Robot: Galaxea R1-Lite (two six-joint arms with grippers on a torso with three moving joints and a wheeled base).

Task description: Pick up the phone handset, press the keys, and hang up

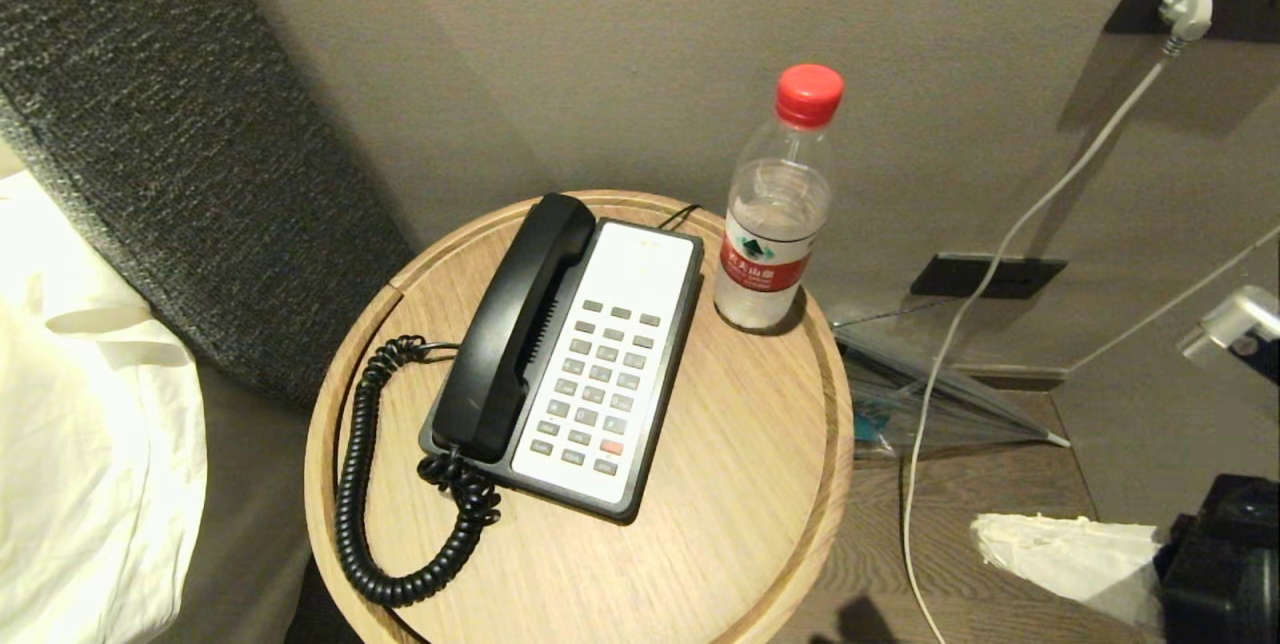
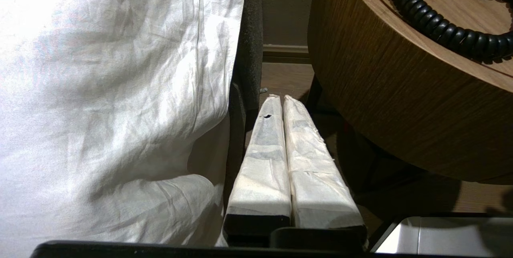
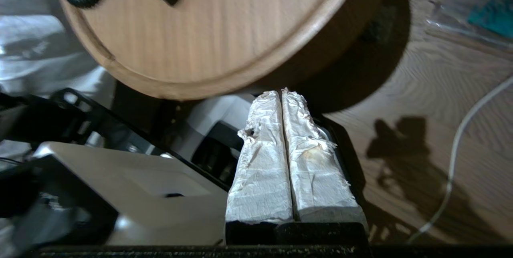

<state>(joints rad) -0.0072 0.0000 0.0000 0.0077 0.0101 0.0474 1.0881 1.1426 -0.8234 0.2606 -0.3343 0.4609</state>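
Note:
The black phone handset (image 1: 520, 324) lies in its cradle on the left side of the black-and-white phone base (image 1: 640, 274). The grey keys (image 1: 595, 379) are uncovered. The handset's coiled cord (image 1: 360, 484) loops over the round wooden table (image 1: 740, 484) toward its front edge. My right gripper (image 1: 990, 532) is low at the right, off the table and above the floor. In the right wrist view the right gripper (image 3: 279, 93) is shut and empty, just outside the table's rim (image 3: 224, 85). My left gripper (image 2: 279, 98) is shut and empty, low between bed and table.
A water bottle (image 1: 775, 214) with a red cap stands on the table right of the phone. A white cable (image 1: 960, 324) hangs from a wall plug (image 1: 1187, 9) to the floor. The white bed sheet (image 1: 80, 424) and dark headboard (image 1: 150, 124) lie left. A plastic bag (image 1: 930, 404) is on the floor.

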